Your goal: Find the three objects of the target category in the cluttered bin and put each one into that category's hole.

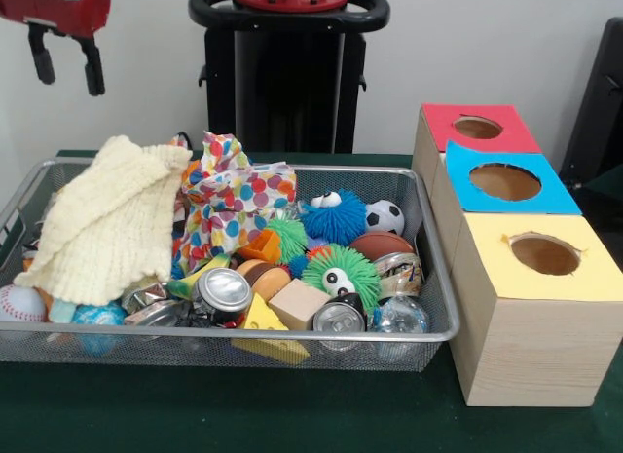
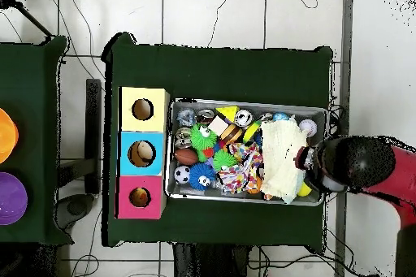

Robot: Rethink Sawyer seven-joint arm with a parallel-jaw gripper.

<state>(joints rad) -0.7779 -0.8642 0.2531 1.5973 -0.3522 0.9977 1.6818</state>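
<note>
The silver wire-mesh bin (image 1: 292,337) stands on the green table, full of clutter. A pale yellow waffle-textured cloth (image 1: 107,219) lies on top at its left end and drapes over the back rim. In the overhead view the cloth (image 2: 282,160) lies at the bin's (image 2: 244,101) right end. I see a bit of mint green cloth. My gripper (image 1: 69,81) hangs open and empty, high above the cloth's end of the bin. The red-topped hole (image 1: 477,128) is on the farthest box; it also shows in the overhead view (image 2: 139,197).
A blue-topped hole (image 1: 504,181) and a yellow-topped hole (image 1: 545,253) sit on boxes right of the bin. The bin holds a polka-dot cloth (image 1: 229,205), spiky rubber balls (image 1: 341,270), crushed cans (image 1: 222,290), a wooden block (image 1: 297,302), a baseball (image 1: 19,304). My arm (image 2: 361,164) overhangs the bin's end.
</note>
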